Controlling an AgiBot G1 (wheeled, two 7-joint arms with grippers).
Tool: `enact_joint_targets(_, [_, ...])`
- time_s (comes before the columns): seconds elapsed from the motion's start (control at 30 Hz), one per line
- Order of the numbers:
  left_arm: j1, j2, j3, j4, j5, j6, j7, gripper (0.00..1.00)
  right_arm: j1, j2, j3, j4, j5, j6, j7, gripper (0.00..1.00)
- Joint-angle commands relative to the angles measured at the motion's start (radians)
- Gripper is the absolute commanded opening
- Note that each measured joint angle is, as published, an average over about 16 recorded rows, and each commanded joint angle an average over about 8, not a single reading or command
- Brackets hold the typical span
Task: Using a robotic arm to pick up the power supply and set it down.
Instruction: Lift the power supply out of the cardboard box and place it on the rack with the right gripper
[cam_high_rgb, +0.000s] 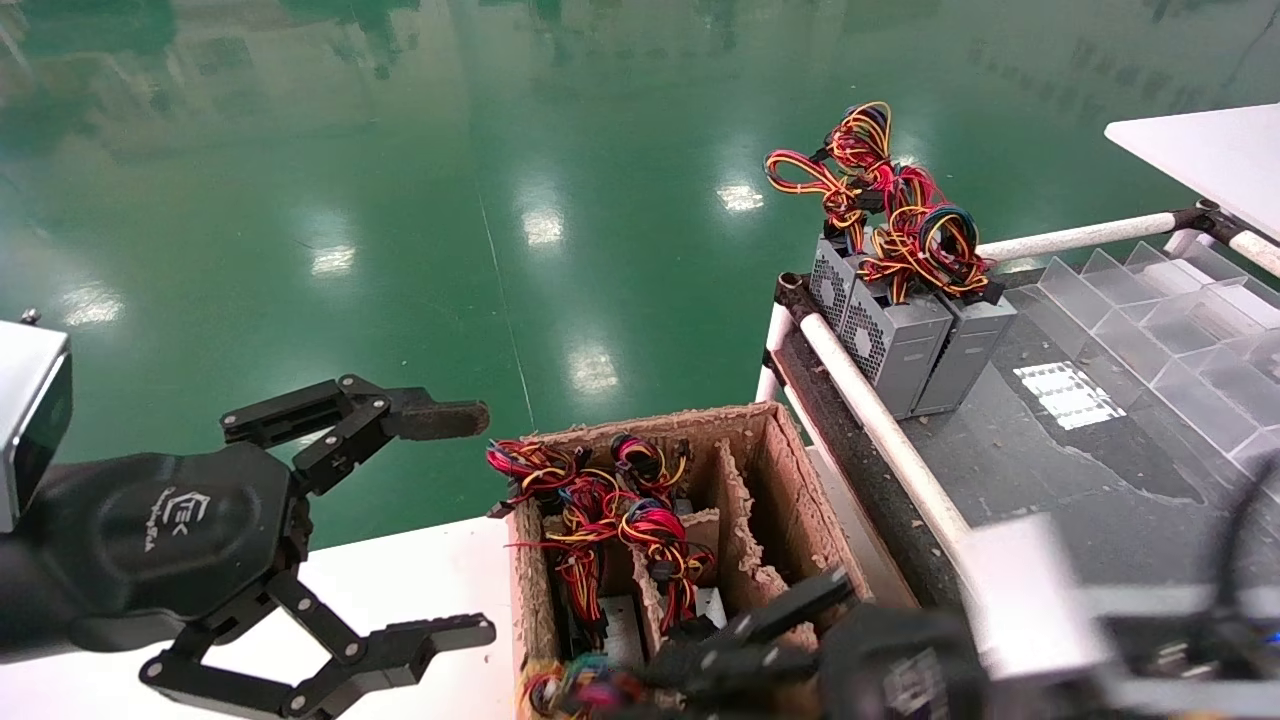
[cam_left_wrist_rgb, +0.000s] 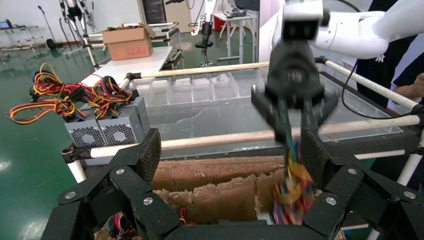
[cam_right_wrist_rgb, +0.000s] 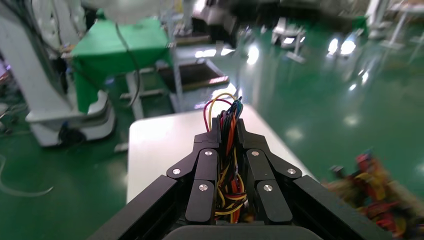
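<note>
Right hand (cam_right_wrist_rgb: 228, 131) pinches wires (cam_right_wrist_rgb: 226, 112); supply hidden.

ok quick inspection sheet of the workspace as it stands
surface: white table holding a divided cardboard box; dark rack shelf beside it
job's things: two power supplies standing on the shelf; more in the box
clutter: clear divider trays
grippers: left pincer open, hovering beside the box; right pincer shut on a wire bundle over the box's near end
cables: red, yellow, black wires heaped in the box
surroundings: green floor
</note>
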Motion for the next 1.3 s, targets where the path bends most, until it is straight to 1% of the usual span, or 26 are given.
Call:
enact_joint_targets(0.03, [0.000,0.000,0.000,0.000,0.000,0.000,0.000,1.00,0.000,0.020,0.025,0.000,0.042,-0.006,0.000,0.00])
enact_joint_targets(0.17, [0.000,0.000,0.000,0.000,0.000,0.000,0.000,1.00,0.007,0.063,0.079,-0.007,0.111,0.000,-0.003,0.00])
enact_joint_targets(0.3, [0.000,0.000,0.000,0.000,0.000,0.000,0.000,1.00,0.021,0.113,0.130,-0.028,0.158,0.014,-0.007,0.00])
enact_joint_targets(0.5, [0.000,0.000,0.000,0.000,0.000,0.000,0.000,1.00,0.056,0.173,0.175,-0.122,0.162,0.034,-0.023,0.00])
enact_joint_targets(0.67, [0.000,0.000,0.000,0.000,0.000,0.000,0.000,1.00,0.111,0.202,0.182,-0.253,0.120,0.030,-0.050,0.00])
enact_joint_targets(0.9, [0.000,0.000,0.000,0.000,0.000,0.000,0.000,1.00,0.219,0.221,0.170,-0.464,0.031,0.019,-0.108,0.00])
enact_joint_targets(1.07, [0.000,0.000,0.000,0.000,0.000,0.000,0.000,1.00,0.305,0.214,0.150,-0.599,-0.041,0.016,-0.154,0.00])
enact_joint_targets(1.3, [0.000,0.000,0.000,0.000,0.000,0.000,0.000,1.00,0.423,0.179,0.107,-0.775,-0.149,0.028,-0.224,0.00])
